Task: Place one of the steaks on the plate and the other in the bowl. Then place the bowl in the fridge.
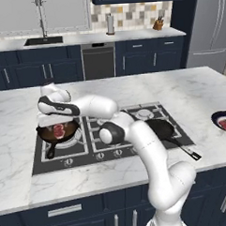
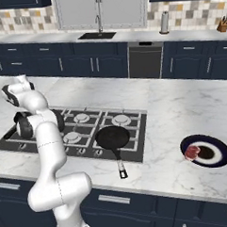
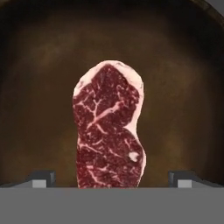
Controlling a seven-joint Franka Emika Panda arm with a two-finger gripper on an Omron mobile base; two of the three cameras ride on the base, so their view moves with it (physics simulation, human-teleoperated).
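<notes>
A: Marbled white counter (image 1: 189,89) is spreading across the left base view, with the cooktop (image 1: 134,132) set into it. On its left burner a black skillet (image 1: 50,136) is holding one steak (image 1: 59,131), and the gripper (image 1: 56,119) is hanging just over that pan.

B: And the other steak (image 1: 225,124)?

A: It is lying on the plate (image 1: 215,117), far right on the counter. The fridge (image 1: 209,27) is standing at the far right of the room.

B: What is the right base view giving?

A: The second skillet (image 2: 113,137) is sitting empty on the near right burner. The plate (image 2: 222,153) is resting well to its right, the steak (image 2: 192,152) lying on its left part. The arm is bending over the left end of the cooktop (image 2: 130,128).

B: And the hand view?

A: It is looking straight down at the steak (image 3: 109,127) lying flat on the skillet's (image 3: 39,78) brown floor. The fingertips (image 3: 41,178) are standing wide apart, one on each side of the meat, gripping nothing.
</notes>
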